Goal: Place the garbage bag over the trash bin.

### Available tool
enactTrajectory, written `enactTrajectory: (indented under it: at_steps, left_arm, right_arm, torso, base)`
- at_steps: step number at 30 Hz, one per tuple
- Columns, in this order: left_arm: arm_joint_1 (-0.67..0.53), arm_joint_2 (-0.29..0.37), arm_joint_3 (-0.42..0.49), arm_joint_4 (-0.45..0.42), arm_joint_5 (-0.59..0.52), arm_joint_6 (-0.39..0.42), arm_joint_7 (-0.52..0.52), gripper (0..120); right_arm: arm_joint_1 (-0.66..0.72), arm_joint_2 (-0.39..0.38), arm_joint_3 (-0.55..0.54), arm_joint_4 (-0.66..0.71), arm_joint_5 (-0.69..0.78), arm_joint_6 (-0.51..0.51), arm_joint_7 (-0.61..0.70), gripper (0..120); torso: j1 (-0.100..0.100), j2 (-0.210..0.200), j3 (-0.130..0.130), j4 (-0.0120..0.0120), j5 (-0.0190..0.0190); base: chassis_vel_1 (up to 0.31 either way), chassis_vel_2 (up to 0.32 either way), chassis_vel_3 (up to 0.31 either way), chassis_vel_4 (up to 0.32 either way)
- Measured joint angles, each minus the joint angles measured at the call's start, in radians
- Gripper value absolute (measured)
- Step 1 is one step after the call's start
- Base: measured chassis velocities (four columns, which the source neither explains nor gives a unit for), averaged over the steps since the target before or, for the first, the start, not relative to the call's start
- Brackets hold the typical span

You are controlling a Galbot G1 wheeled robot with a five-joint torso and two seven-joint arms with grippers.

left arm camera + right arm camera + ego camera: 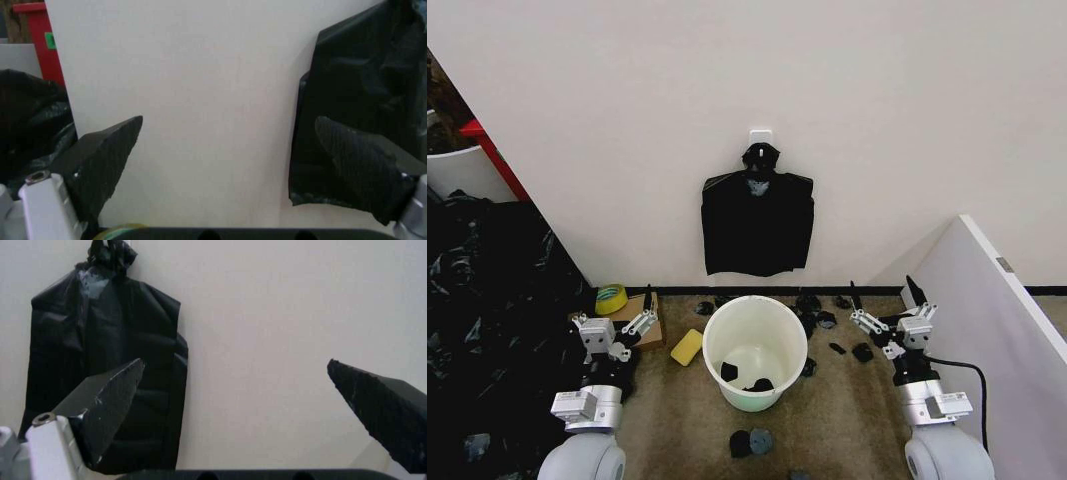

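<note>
Nearest the robot, the left gripper (622, 315) is being held high at about nine o'clock of the trash bin (757, 320), and the right gripper (884, 300) at about three o'clock of it. Both are standing apart from the bin wall and pointing toward the far wall. Both pincers are being carried spread wide, with nothing being held between the fingers; bare wall is showing through each gap in the wrist views. The bin is standing upright on the carpet between the two grippers. Its rim is being left uncovered, and a few small black scraps (745, 378) are lying on its bottom. More scraps (750, 441) are lying on the floor at its six o'clock, and a yellow sponge (686, 347) just beside it at nine o'clock. Glossy crinkled black plastic (487, 300) is heaped well off toward nine to ten o'clock, beyond the left gripper. Farthest, at twelve o'clock, a flat black bundle (757, 220) with a knotted top is hanging on the wall above the bin. Which black sheet is serving as the garbage bag cannot be told, and none is being gripped. The step in hand is judged to be the fetching of a bag. To be done well, a single layer is to be pinched near its mouth, both pincers are to be set on opposite edges, and the opening is to be spread wider than the rim before it is lowered.
</note>
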Motion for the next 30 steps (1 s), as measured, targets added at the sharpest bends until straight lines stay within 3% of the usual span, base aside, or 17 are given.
enactTrajectory:
  at_steps: [8,12,20,30]
  left_arm:
    - [0.004,0.02,-0.019,0.036,-0.005,-0.042,0.019,100]
    - [0.023,0.043,-0.029,0.014,-0.06,-0.058,0.046,100]
    - [0.019,0.041,-0.031,0.038,-0.065,-0.119,0.084,100]
    - [0.017,0.034,-0.022,0.039,-0.065,-0.123,0.076,100]
  right_arm:
    - [0.046,0.022,0.021,-0.042,-0.16,0.071,-0.028,100]
    - [0.06,0.037,-0.007,-0.051,-0.137,0.063,-0.028,100]
    - [0.071,0.024,-0.01,-0.061,-0.123,0.061,-0.03,100]
    - [0.069,0.024,-0.013,-0.074,-0.09,0.076,-0.026,100]
  torso:
    - [0.0,0.0,0.0,0.0001,-0.0001]
    - [0.0,0.0,0.0,0.0001,0.0002]
    - [0.0,0.0,0.0,0.0,0.0]
    - [0.0,0.0,0.0,0.0,0.0]
  base:
    - [0.0,0.0,0.0,0.0]
    - [0.0,0.0,0.0,0.0]
    - [0.0,0.0,0.0,0.0]
    - [0.0,0.0,0.0,0.0]
